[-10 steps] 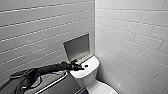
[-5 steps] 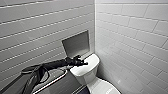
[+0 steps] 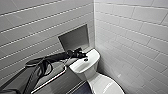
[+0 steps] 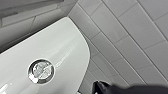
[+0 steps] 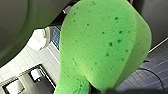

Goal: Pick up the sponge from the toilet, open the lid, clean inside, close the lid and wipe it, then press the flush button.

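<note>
The white toilet [image 3: 100,80] stands in the corner with its lid [image 3: 108,87] down. My left arm reaches in from the left, and my left gripper [image 3: 83,55], shut, hovers just over the tank top beside the flush button [image 3: 86,59]. The left wrist view has the round, shiny flush button [image 4: 40,70] close below it on the white tank top. The bright green sponge [image 5: 100,47] looms large in the right wrist view, with my right gripper [image 5: 100,90] shut on its lower end.
A grey recessed niche [image 3: 75,38] sits in the tiled wall behind the tank. A metal rail [image 3: 50,80] runs along the wall to the left of the toilet. The tiled right wall [image 3: 132,42] stands close beside the bowl.
My left arm has kept its gripper over the tank top near the button.
</note>
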